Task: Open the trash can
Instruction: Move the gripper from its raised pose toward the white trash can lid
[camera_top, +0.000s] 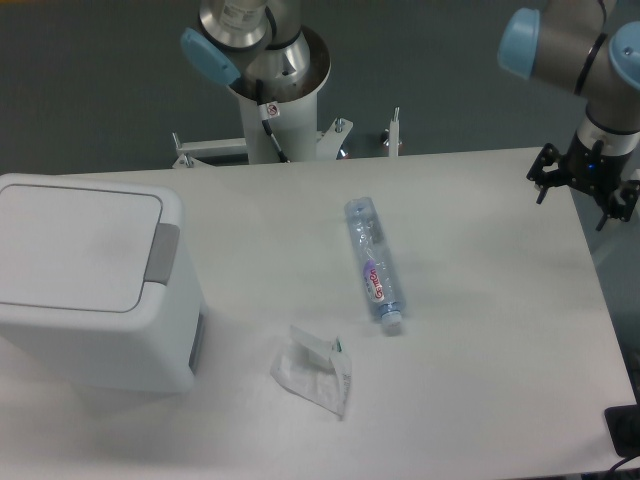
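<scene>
The trash can (95, 300) is a large white boxy bin standing at the left of the table. Its flat lid (75, 245) lies shut, with a gray push tab (163, 252) on the lid's right edge. My gripper (573, 205) hangs at the far right edge of the table, well away from the bin. Its black fingers (541, 188) point down and stand apart, with nothing between them.
A clear plastic water bottle (373, 262) lies on its side mid-table. A crumpled white tissue pack (316, 372) lies in front of it. The arm's base column (278, 95) stands behind the table's back edge. A dark object (625, 430) sits at the lower right corner.
</scene>
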